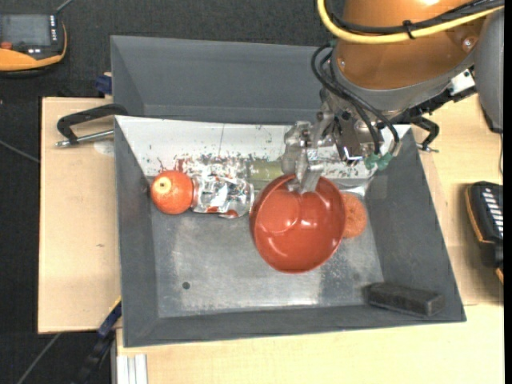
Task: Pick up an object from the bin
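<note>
The gripper (pixel 308 176) pinches the far rim of a red bowl (pixel 298 226), which sits just below its closed fingers; a straight, steady lift should keep the rim from slipping.

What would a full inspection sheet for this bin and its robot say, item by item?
Surface: grey metal bin, floor scuffed and speckled.
Job's things: red bowl right of centre; red apple at the left wall; crumpled silvery wrapper next to the apple.
Clutter: black block in the near right corner; orange round thing partly hidden behind the bowl.
Grippers: gripper down at the bowl's far rim.
Cables: yellow cable and black ones loop round the orange wrist cover.
Surroundings: black-and-orange device beyond the far left corner.
</note>
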Motion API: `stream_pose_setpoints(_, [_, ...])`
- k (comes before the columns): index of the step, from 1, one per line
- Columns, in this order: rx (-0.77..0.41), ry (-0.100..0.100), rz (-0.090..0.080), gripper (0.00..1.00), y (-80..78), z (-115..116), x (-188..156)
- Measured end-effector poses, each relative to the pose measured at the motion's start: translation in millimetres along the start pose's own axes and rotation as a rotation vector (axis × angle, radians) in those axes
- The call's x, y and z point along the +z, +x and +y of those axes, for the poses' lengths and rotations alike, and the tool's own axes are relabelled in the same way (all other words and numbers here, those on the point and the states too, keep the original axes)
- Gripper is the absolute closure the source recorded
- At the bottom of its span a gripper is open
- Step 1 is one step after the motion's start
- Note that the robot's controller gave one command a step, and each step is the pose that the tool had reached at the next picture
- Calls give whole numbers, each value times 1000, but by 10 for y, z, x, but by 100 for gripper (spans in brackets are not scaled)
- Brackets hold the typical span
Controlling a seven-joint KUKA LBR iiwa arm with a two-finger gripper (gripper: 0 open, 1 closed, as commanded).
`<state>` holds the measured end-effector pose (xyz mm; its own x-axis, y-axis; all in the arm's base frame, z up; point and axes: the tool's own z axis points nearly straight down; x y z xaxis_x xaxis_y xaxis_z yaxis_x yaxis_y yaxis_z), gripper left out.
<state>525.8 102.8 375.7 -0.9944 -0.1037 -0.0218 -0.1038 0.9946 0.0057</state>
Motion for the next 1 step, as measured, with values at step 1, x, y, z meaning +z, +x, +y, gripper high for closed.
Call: stream_pose_setpoints(1, [117, 0, 6, 100, -151, -369, 1891])
